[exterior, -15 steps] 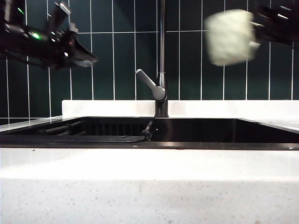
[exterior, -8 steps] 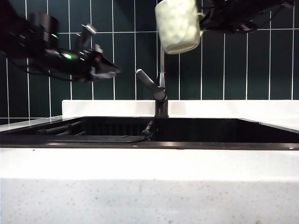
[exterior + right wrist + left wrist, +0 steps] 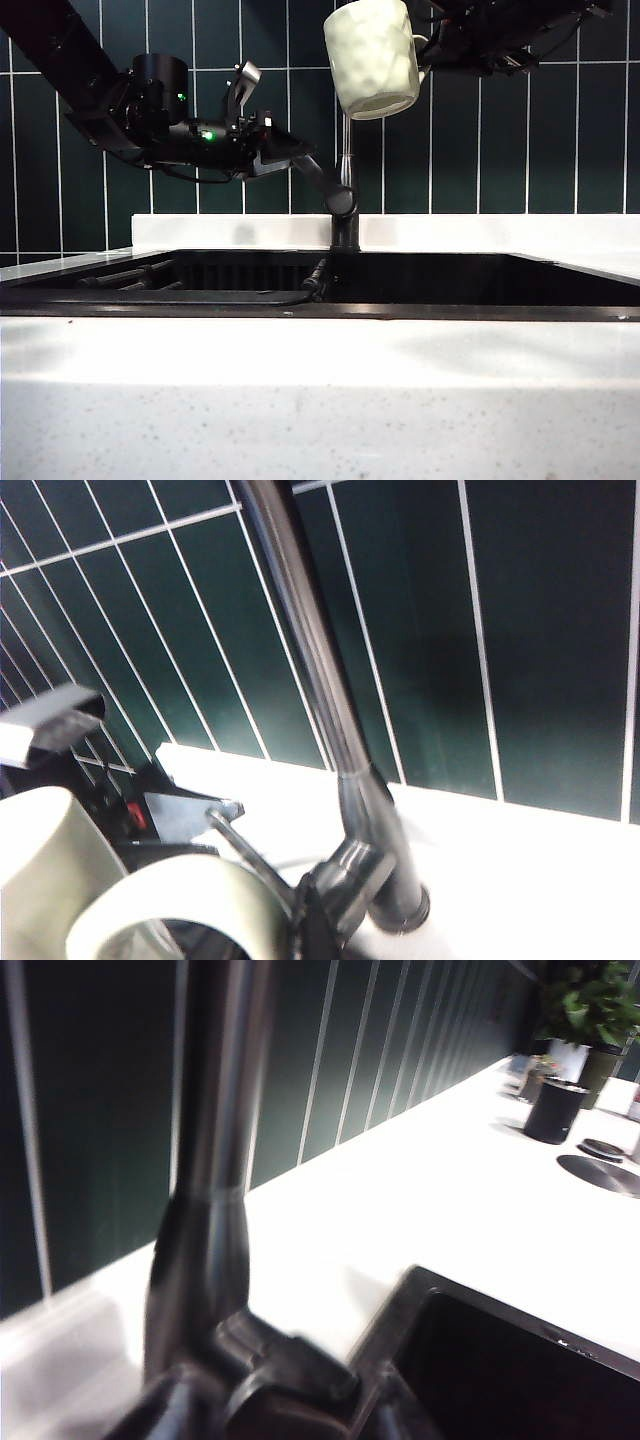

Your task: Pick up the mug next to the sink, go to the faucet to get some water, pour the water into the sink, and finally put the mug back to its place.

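Observation:
The cream dimpled mug hangs high in the exterior view, in front of the faucet's upper pipe. My right gripper reaches in from the right and is shut on the mug's handle side. In the right wrist view the mug fills the corner beside the gripper. My left gripper stands open at the grey lever. In the left wrist view its blurred fingers flank the lever below the faucet pipe. The black sink lies underneath. No water shows.
Dark green tiles back the white speckled countertop. Farther along the counter stand a black cup, a potted plant and a flat round disc. The sink's corner lies close to the faucet base.
The right gripper carried the mug leftward from the upper right to the faucet pipe. The left gripper swung right and down to the lever and spread its fingers wider.

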Controlling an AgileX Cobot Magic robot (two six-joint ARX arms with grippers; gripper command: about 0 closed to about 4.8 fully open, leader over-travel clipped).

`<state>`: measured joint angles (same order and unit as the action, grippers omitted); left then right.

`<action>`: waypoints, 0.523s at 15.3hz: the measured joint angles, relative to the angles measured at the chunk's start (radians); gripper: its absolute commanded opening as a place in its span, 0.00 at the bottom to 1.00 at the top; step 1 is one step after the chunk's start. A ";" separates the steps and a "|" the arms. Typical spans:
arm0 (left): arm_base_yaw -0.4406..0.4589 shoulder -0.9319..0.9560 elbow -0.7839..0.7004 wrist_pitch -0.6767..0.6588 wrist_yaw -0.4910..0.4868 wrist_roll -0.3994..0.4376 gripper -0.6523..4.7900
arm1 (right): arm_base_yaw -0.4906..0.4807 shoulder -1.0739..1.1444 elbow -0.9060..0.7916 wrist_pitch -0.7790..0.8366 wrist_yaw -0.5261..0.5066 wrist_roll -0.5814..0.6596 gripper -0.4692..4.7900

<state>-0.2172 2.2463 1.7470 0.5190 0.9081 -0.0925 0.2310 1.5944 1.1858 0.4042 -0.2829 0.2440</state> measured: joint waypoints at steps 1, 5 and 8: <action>0.000 0.000 0.000 0.008 0.007 0.006 0.53 | 0.001 0.000 0.000 -0.007 -0.002 0.000 0.09; 0.003 0.001 0.000 0.000 0.127 -0.023 0.51 | 0.035 0.000 0.002 0.011 -0.008 0.000 0.09; 0.001 0.004 0.000 0.000 0.214 -0.063 0.50 | 0.037 0.000 0.009 0.019 -0.007 0.000 0.09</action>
<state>-0.2161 2.2501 1.7470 0.5194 1.1225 -0.1558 0.2680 1.5944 1.1950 0.4236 -0.2897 0.2436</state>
